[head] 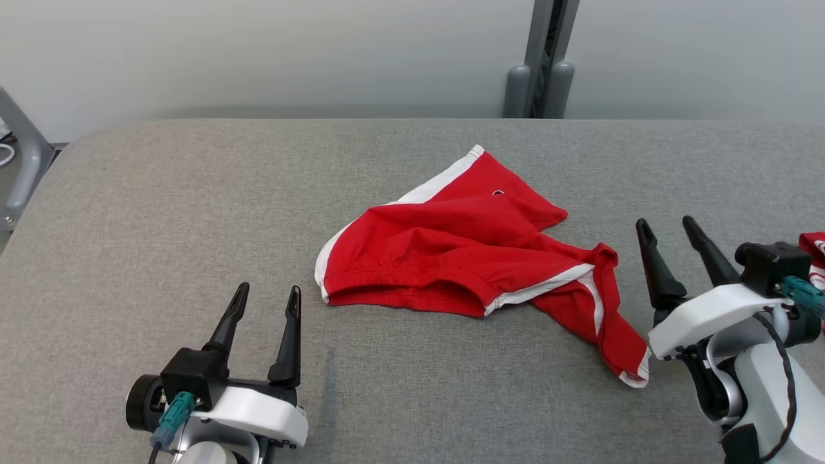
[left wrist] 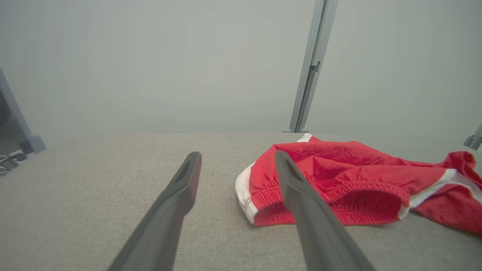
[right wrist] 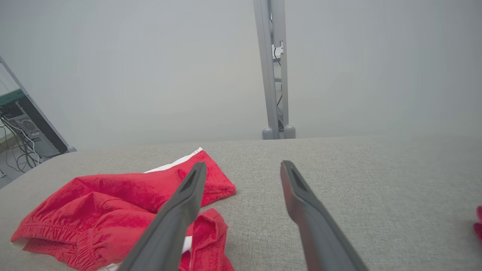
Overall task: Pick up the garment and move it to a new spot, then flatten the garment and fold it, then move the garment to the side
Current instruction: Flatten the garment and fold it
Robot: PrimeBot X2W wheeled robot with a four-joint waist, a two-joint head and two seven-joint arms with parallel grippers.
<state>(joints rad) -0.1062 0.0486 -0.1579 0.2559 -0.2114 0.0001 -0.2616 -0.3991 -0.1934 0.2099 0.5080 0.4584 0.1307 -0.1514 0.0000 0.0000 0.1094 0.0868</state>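
Observation:
The garment is a pair of red shorts with white trim, lying crumpled in the middle of the grey padded table. Its elastic waistband faces my left gripper, which stands open and empty near the front left, just left of the cloth. My right gripper is open at the right, beside the shorts' trailing leg and holding nothing. In the left wrist view the garment lies past the gripper, partly behind the right finger. In the right wrist view the garment lies left of the open gripper.
Another red and white piece of cloth peeks out behind my right arm at the table's right edge, seen too as cloth. A grey post stands behind the table against a pale wall. A grey frame flanks the far left.

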